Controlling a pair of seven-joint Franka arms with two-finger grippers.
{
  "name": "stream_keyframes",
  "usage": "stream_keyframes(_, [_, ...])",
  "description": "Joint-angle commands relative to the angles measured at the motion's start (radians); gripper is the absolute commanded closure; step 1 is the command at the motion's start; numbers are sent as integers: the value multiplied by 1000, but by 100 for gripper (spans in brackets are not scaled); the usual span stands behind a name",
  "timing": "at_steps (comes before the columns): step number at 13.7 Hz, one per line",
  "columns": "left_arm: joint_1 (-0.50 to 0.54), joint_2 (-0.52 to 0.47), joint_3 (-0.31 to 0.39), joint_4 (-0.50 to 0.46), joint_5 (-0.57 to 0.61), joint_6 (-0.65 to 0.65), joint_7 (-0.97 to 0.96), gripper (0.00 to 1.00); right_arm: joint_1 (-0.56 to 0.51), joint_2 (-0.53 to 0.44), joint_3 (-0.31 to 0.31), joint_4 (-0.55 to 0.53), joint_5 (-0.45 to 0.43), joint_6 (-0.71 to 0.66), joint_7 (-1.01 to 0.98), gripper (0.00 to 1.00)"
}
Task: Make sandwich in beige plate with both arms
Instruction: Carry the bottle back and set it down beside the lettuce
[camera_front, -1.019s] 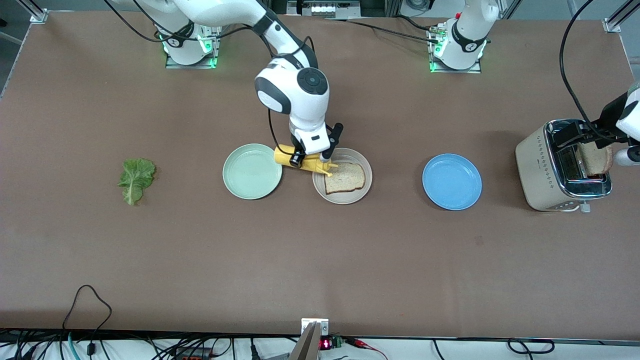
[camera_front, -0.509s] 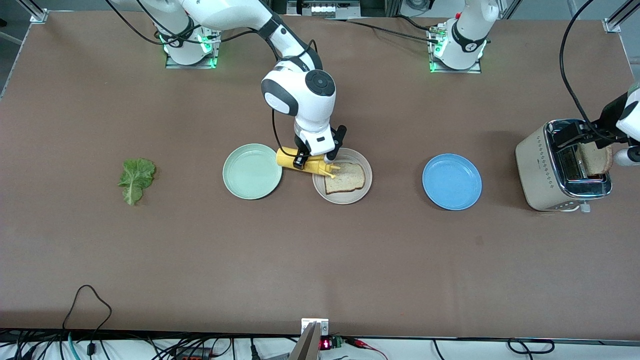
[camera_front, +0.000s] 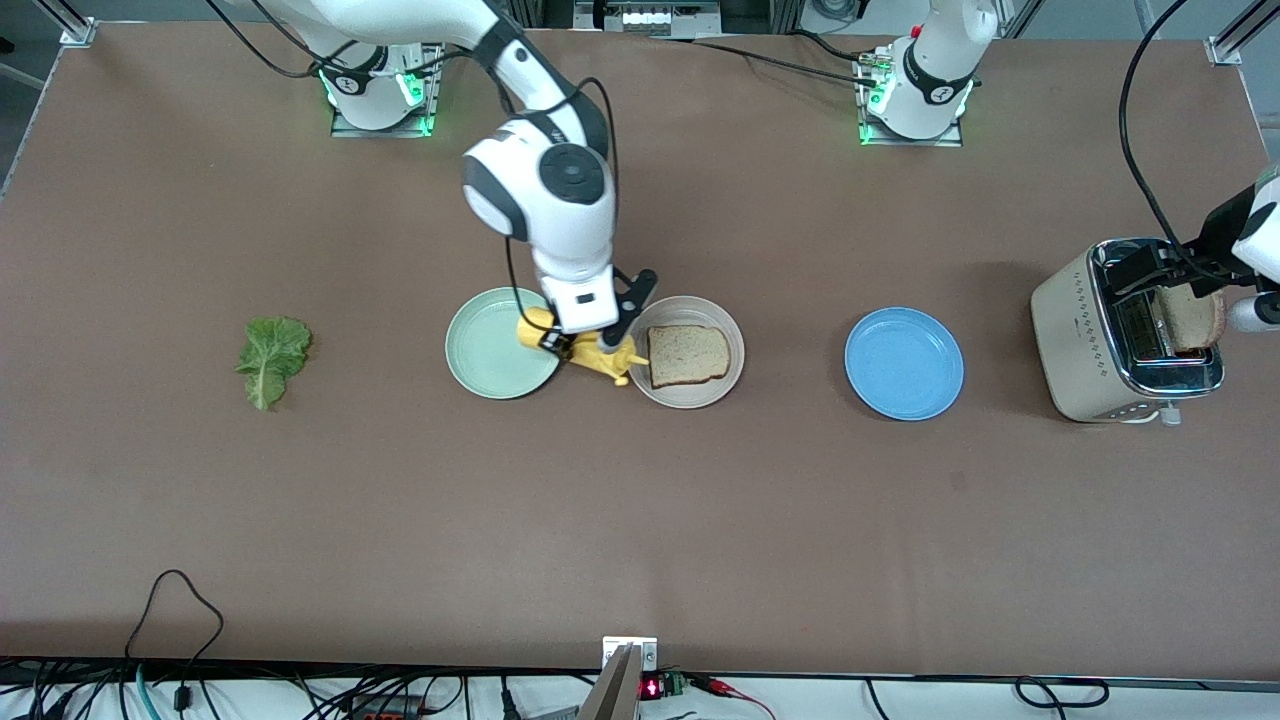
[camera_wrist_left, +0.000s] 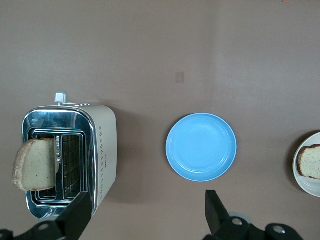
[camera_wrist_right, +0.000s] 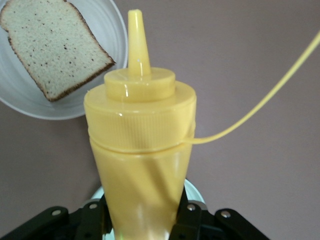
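Note:
The beige plate (camera_front: 722, 380) holds one toast slice (camera_front: 688, 355); both show in the right wrist view too, the plate (camera_wrist_right: 20, 100) and the slice (camera_wrist_right: 50, 45). My right gripper (camera_front: 580, 345) is shut on a yellow squeeze bottle (camera_front: 600, 358), tilted over the gap between the mint green plate (camera_front: 490, 345) and the beige plate, nozzle toward the toast. The bottle (camera_wrist_right: 140, 130) fills the right wrist view. A second toast slice (camera_front: 1190, 315) stands in the toaster (camera_front: 1085, 340). My left gripper (camera_front: 1145, 268) hangs open and empty above the toaster (camera_wrist_left: 70, 155). The lettuce leaf (camera_front: 270, 358) lies toward the right arm's end.
A blue plate (camera_front: 903, 362) lies between the beige plate and the toaster, also in the left wrist view (camera_wrist_left: 201, 146). A thin yellow cap strap (camera_wrist_right: 260, 100) trails from the bottle. Cables run along the table edge nearest the front camera.
My right gripper has carried the bottle off the beige plate's rim toward the mint green plate, leaving the toast uncovered. The left arm has not moved.

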Motion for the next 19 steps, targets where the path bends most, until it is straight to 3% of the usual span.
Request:
stream_keyframes(1, [1, 3, 3, 9, 0, -8, 12, 0, -137, -125, 42, -104, 140, -6, -165, 100])
stream_keyframes(3, [1, 1, -2, 9, 0, -13, 13, 0, -289, -171, 101, -143, 285, -6, -339, 100])
stream_keyframes(7, [1, 0, -4, 11, -1, -16, 9, 0, -493, -208, 116, -230, 589, -15, -759, 100])
stream_keyframes(10, [1, 0, -7, 11, -1, -18, 7, 0, -584, -211, 120, -285, 698, -14, -973, 100])
stream_keyframes(13, [1, 0, -5, 11, -1, -18, 7, 0, -709, -243, 190, -374, 821, -11, -1174, 100])
stream_keyframes(15, [1, 0, -7, 11, -1, -18, 7, 0, -766, -248, 195, -423, 948, -15, -1370, 100])
stream_keyframes(19, [1, 0, -5, 11, -1, -16, 7, 0, -866, -235, 195, -471, 1082, -78, -1674, 100])
